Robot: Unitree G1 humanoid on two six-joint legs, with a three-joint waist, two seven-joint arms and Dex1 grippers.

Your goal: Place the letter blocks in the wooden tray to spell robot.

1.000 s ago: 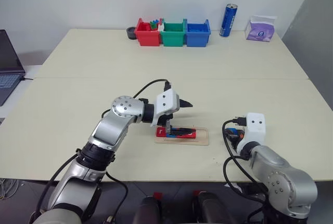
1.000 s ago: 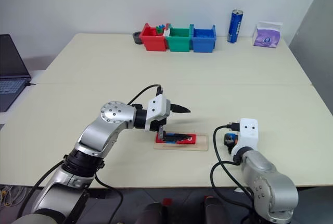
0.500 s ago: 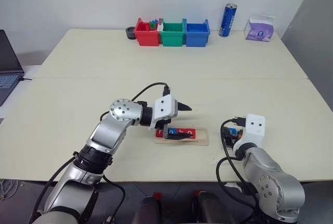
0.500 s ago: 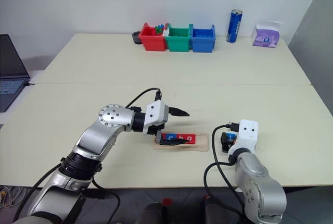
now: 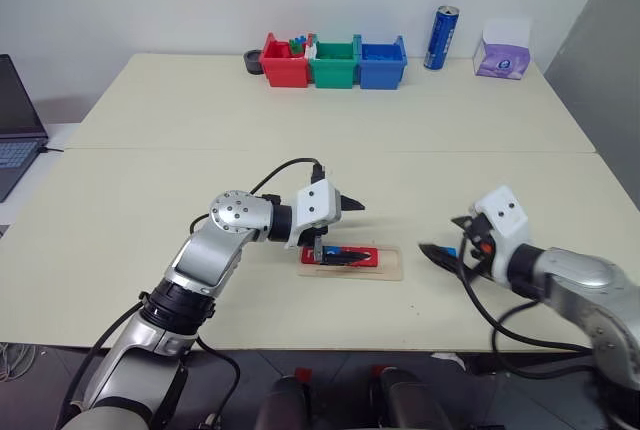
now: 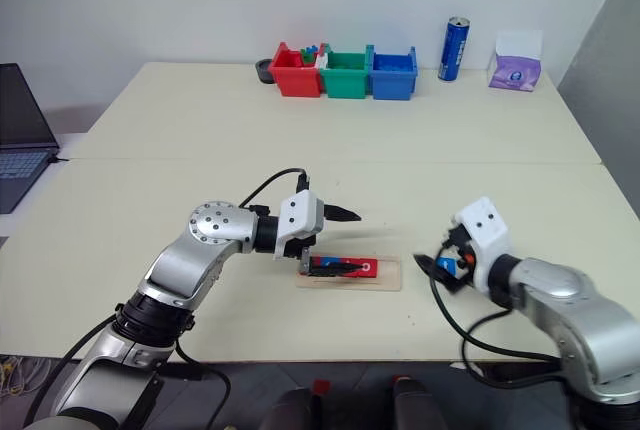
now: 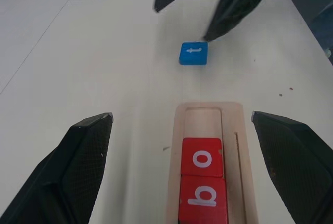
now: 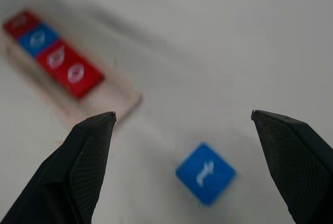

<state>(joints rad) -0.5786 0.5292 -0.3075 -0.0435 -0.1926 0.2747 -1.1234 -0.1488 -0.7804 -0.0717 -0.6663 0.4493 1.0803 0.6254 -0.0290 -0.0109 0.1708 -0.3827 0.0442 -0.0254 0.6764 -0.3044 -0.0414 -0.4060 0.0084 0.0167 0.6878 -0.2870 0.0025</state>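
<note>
Table [image 5: 150, 180]; wooden tray [image 5: 390, 268]; loose blue tile [image 7: 193, 53].

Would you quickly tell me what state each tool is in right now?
Left tool: open, empty, over the tray.
Right tool: open, empty, above the blue t block on the table.

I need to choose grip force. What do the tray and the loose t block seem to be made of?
Tray: looks like pale unfinished wood, matte, with a light tan tone and a shallow routed groove. T block: blue with a smooth, even, slightly satin face and a white letter, so painted wood or plastic; the look leaves that open.
</note>
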